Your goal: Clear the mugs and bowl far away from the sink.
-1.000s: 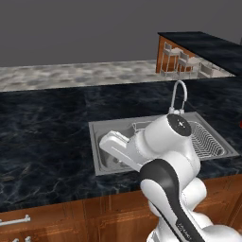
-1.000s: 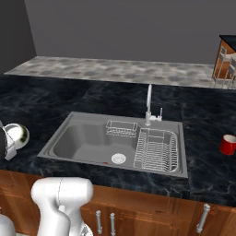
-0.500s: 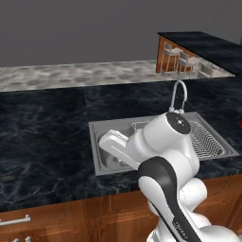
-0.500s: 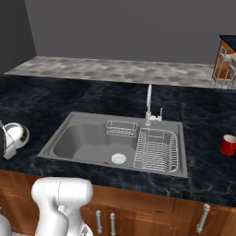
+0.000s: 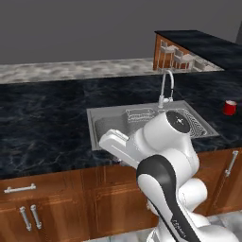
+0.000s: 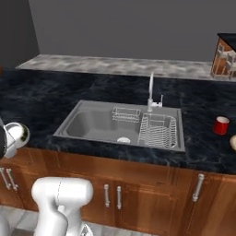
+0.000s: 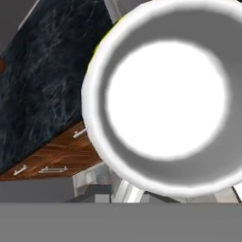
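Note:
The white mug hangs mouth-on right in front of the hand camera, with its pale inside facing me. The same mug shows at the left edge of the right base view, over the counter's front edge and left of the sink. My gripper is shut on it, and its fingertips are hidden. The red mug stands upright on the dark counter right of the sink. A cream sliver at the right border looks like the bowl.
A tall curved faucet rises behind the basin, with wire racks inside it. Wooden cabinet fronts run below the black marble counter. My own white arm blocks the sink's front in the left base view.

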